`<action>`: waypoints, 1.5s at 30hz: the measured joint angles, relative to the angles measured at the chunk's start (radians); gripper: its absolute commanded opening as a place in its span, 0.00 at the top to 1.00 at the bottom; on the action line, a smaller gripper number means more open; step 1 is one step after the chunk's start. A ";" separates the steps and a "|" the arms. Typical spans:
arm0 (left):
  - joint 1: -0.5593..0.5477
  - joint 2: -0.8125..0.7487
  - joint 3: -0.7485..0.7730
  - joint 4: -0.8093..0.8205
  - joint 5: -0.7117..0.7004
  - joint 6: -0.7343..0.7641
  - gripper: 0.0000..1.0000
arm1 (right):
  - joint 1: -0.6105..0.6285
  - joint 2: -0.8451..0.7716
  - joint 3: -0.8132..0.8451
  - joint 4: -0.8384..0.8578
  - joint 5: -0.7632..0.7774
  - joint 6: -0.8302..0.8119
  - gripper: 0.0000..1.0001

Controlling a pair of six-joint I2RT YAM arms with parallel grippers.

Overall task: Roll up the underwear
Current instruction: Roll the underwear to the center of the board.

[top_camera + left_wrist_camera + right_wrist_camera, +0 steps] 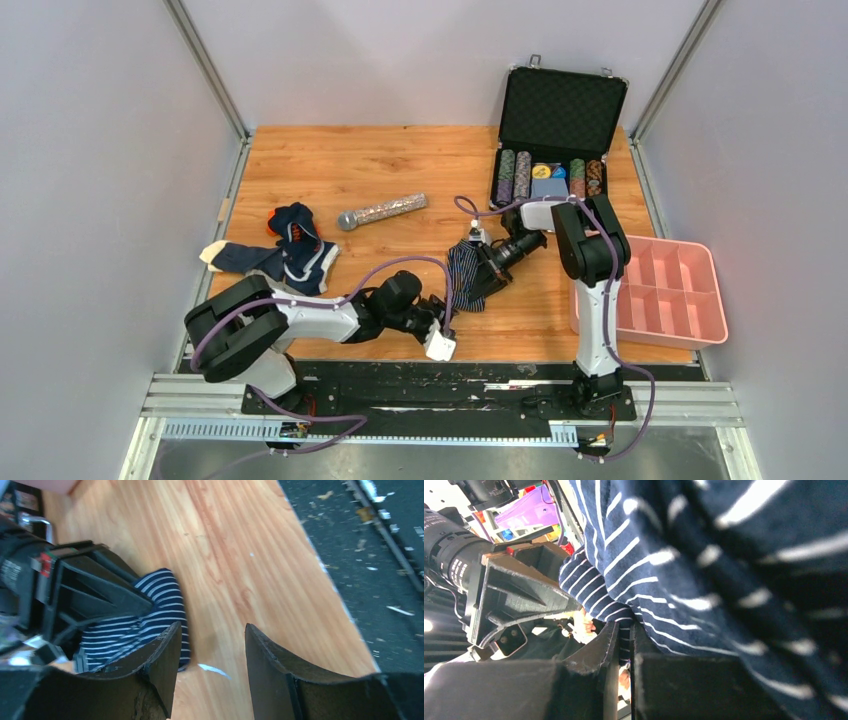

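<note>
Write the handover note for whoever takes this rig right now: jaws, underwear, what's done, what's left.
Left gripper: jaws open and empty, right beside the striped underwear.
Right gripper: jaws shut on the striped underwear, holding it bunched near the middle of the table.
Navy and white clothing: crumpled in a heap at the left side, with no gripper near it.
Done: the striped pair is gripped; no finished roll shows.
Left: roll the striped pair.
</note>
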 measured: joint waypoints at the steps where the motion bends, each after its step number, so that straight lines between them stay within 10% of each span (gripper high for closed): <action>1: -0.013 0.010 -0.003 0.019 -0.025 0.028 0.43 | 0.000 0.005 0.007 -0.007 0.000 -0.006 1.00; 16: -0.048 0.175 0.034 0.213 -0.280 0.184 0.47 | 0.000 0.021 0.031 -0.039 0.001 -0.035 1.00; 24: -0.055 0.243 0.094 0.203 -0.346 0.241 0.73 | 0.000 0.027 0.039 -0.042 0.001 -0.042 1.00; 33: -0.007 0.294 0.370 -0.248 -0.274 0.258 0.87 | -0.033 -0.011 0.034 -0.036 -0.011 -0.010 0.37; 45: 0.079 0.530 0.906 -0.982 -0.029 0.382 0.92 | -0.404 -0.635 -0.014 0.280 0.119 -0.018 0.05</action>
